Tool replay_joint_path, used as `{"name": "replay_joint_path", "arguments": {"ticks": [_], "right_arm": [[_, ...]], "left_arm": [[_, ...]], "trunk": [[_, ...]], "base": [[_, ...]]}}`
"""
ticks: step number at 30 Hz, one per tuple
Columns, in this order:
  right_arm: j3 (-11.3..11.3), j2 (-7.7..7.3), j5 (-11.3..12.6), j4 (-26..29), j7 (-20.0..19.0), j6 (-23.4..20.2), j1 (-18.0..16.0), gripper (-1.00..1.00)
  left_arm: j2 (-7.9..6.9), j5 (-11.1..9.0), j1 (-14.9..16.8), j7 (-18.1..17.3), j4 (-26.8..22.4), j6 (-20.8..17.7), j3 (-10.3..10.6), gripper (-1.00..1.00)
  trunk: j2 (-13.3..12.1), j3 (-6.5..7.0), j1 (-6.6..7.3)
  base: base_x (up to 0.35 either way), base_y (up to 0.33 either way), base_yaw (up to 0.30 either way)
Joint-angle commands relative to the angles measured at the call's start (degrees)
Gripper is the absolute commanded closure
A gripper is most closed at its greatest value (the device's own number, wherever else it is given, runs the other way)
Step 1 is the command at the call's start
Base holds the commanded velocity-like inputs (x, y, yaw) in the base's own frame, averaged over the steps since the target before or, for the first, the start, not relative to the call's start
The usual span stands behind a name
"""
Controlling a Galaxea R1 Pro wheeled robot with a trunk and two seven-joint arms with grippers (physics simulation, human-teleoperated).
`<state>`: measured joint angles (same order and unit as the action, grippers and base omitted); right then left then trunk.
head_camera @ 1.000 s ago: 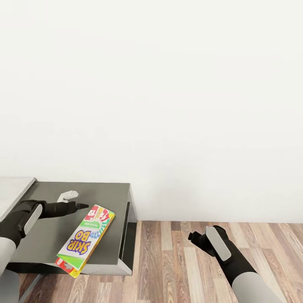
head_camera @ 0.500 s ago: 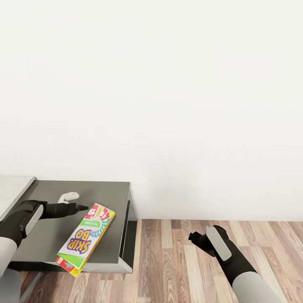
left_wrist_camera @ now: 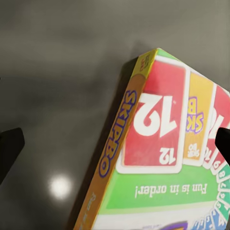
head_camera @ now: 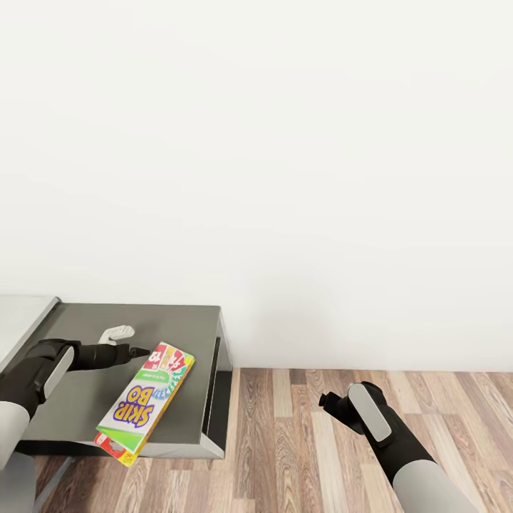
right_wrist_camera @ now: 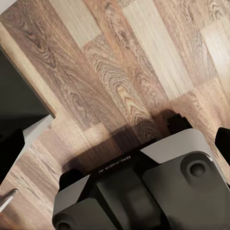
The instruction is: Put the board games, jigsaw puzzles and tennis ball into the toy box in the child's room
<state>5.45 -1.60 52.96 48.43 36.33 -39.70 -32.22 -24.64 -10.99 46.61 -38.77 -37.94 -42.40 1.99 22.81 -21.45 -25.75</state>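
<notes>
The table (head_camera: pixel 182 413) sits at the head view's lower left, its dark-grey wing running to a right-hand edge with bare wood-plank floor (head_camera: pixel 306 442) beyond and a plain white wall (head_camera: pixel 285 142) behind. A strip of its lighter top (head_camera: pixel 21 320) is cut off at the frame's left edge. The SKIP-BO board game (head_camera: pixel 146 402) lies flat near the wing's front right corner, its near end jutting past the front edge. The left gripper (head_camera: pixel 139 350) is right at the box's far end, fingers spread wide and grasping nothing. The right gripper (head_camera: pixel 326 400) hangs over open floor, well clear; whether it's clenched is hard to tell.
</notes>
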Motion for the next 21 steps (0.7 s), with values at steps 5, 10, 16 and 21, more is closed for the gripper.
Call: {"name": "replay_joint_path", "arguments": {"ticks": [5,10,16,21], "right_arm": [[0.26,-0.02,0.57,0.09,0.59,-0.03,-0.04,-1.0],[0.26,0.02,0.57,0.12,0.59,-0.03,-0.04,-1.0],[0.2,-0.06,0.58,0.09,0.53,-0.03,-0.04,-1.0],[0.24,-0.13,0.57,0.09,-1.14,-0.03,-0.04,-1.0]], "left_arm": [[-0.06,-0.54,0.03,0.13,-0.03,-0.41,0.21,-1.0],[-0.02,-0.49,0.04,0.18,-0.03,-0.41,0.21,-1.0],[0.02,-0.44,0.01,0.19,-0.03,-0.41,0.28,-1.0],[0.03,-0.44,0.01,0.17,-0.03,-0.41,0.81,-1.0]], "trunk": [[0.11,-0.11,-0.03],[0.11,-0.11,-0.03],[0.11,-0.26,-0.03],[0.11,-0.64,-0.03]], "base": [[0.0,0.0,0.0],[0.0,0.0,0.0],[0.0,0.0,-0.005],[0.0,0.0,-0.053]]}}
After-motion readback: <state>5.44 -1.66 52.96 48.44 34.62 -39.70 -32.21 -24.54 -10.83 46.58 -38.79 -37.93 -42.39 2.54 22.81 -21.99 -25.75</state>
